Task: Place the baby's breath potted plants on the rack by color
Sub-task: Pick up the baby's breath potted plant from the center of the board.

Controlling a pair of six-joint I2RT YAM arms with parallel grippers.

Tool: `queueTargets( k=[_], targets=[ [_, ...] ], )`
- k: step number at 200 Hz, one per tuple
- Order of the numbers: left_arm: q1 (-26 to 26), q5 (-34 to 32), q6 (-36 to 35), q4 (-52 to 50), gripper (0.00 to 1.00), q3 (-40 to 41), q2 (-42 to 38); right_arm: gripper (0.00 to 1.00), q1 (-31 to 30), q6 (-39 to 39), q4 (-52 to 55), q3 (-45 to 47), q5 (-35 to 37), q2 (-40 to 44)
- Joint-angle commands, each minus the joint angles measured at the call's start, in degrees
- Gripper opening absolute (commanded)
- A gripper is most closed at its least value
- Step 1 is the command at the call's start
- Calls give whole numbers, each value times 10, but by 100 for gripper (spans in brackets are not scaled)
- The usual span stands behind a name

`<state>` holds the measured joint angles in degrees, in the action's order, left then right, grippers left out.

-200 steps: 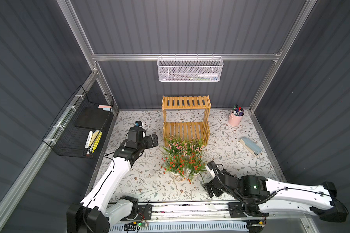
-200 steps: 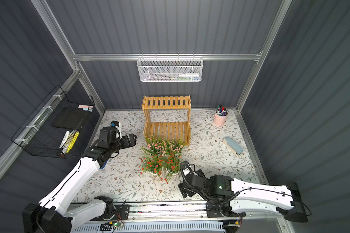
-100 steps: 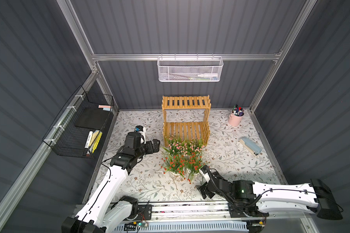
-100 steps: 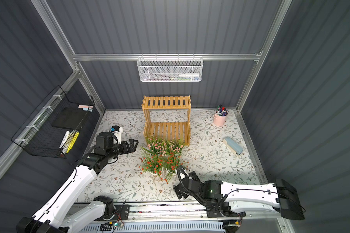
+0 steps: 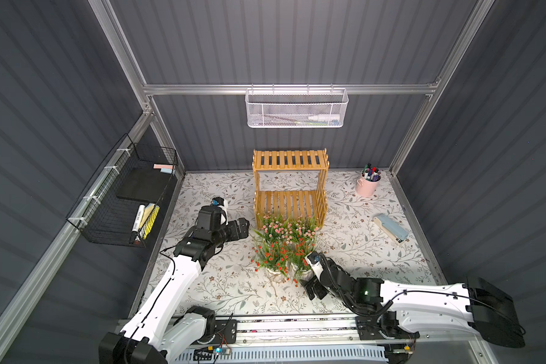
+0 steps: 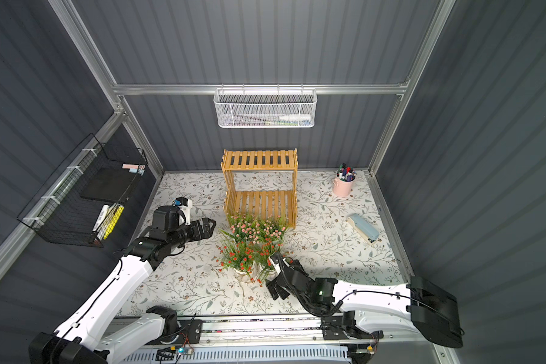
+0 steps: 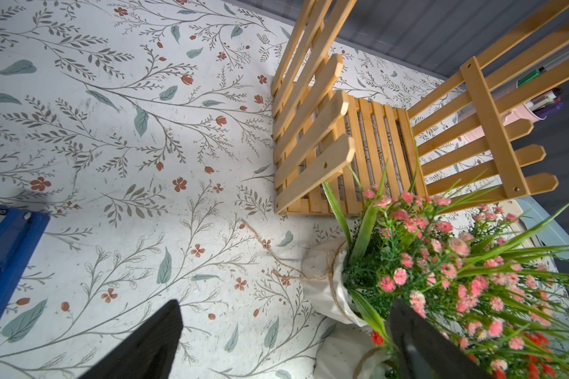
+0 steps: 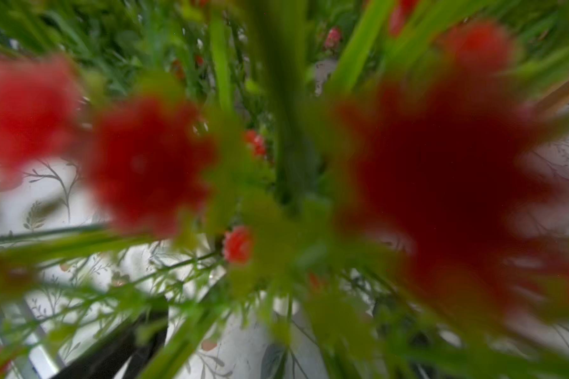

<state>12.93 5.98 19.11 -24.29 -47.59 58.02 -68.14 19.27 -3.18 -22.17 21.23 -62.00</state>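
Observation:
Four baby's breath potted plants stand bunched on the table just in front of the rack. The two pink ones are at the back, the two red ones at the front. My left gripper is open just left of the pink plant, with nothing between its fingers. My right gripper is open, low at the right red plant's front side. Blurred red blossoms fill its wrist view.
A pink cup of pens stands at the back right and a light-blue stapler lies at the right. A black wire basket hangs on the left wall, a white mesh basket on the back wall.
My right gripper has slid left and forward to the red plant's base. My left gripper has dropped lower and edged towards the pink plant. The plants have not moved.

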Motion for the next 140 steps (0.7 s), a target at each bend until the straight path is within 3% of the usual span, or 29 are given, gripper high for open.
queueTargets(
  k=[1, 75, 140],
  targets=[
    [2, -12, 0, -15, 99, -23, 0, 99, 27, -36, -63, 12, -29, -5],
    [2, -26, -15, -39, 99, -47, 10, 99, 56, -100, -119, -23, -54, -114],
    [2, -35, -20, -59, 99, -54, 8, 99, 97, -133, -171, -21, -102, -136]
  ],
)
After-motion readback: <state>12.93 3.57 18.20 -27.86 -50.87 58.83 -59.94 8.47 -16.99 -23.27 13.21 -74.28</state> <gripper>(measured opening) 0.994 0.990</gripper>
